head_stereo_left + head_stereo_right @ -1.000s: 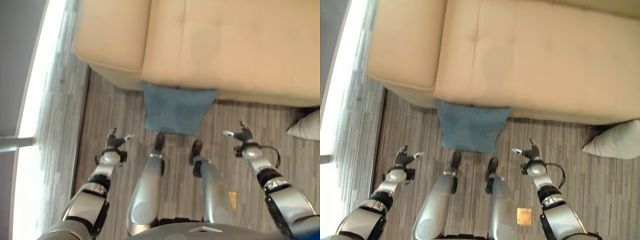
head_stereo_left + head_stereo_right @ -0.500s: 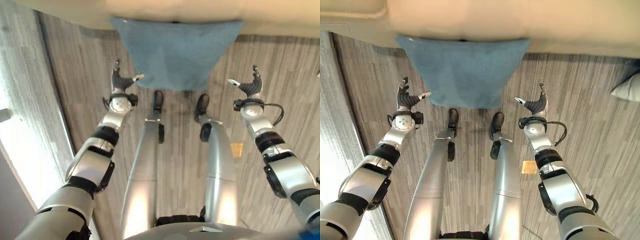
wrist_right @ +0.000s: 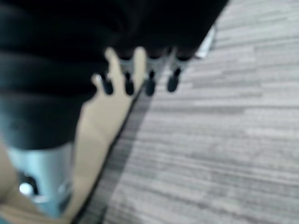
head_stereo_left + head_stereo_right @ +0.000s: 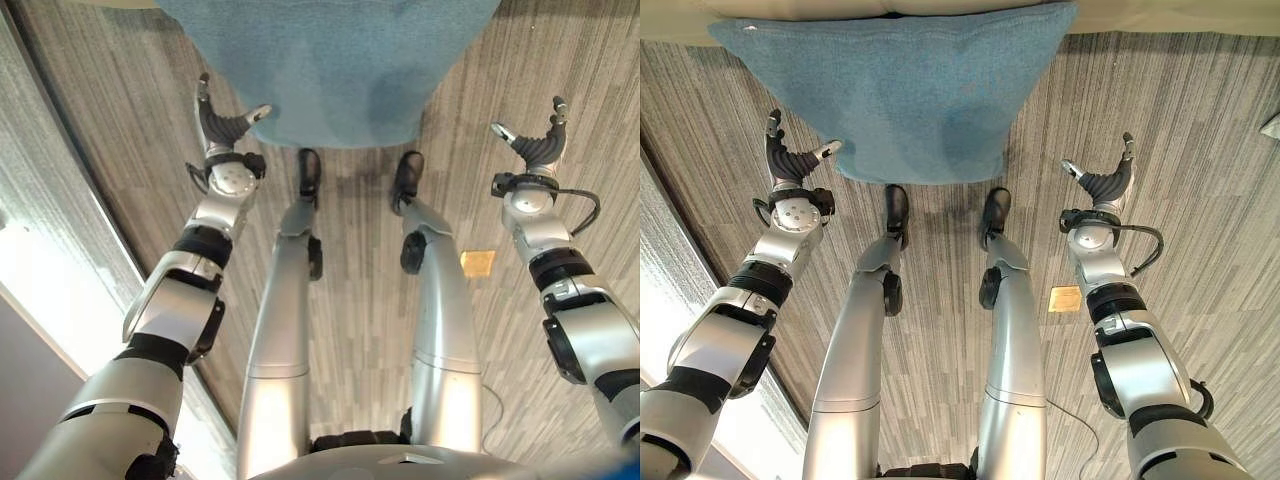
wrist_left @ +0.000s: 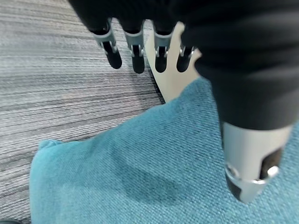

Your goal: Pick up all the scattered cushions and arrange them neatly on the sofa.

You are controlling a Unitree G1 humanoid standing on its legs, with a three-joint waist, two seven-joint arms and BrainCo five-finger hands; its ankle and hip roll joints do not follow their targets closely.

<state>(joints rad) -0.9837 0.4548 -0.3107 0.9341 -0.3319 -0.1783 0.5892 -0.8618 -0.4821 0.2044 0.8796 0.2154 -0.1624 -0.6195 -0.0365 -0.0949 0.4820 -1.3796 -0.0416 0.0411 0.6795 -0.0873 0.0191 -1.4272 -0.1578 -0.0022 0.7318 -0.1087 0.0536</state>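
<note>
Left eye view had us bent lower than a sec before: the blue cushion now loomed large, propped up on the wood floor vs the sofa front, so we judged the grab was near. Our left hand and right hand sat spread on either side, fingers relaxed, holding nothing. Left wrist view showed its thumb just over the cushion fabric, whereas right wrist view gave floor + sofa base.
</note>
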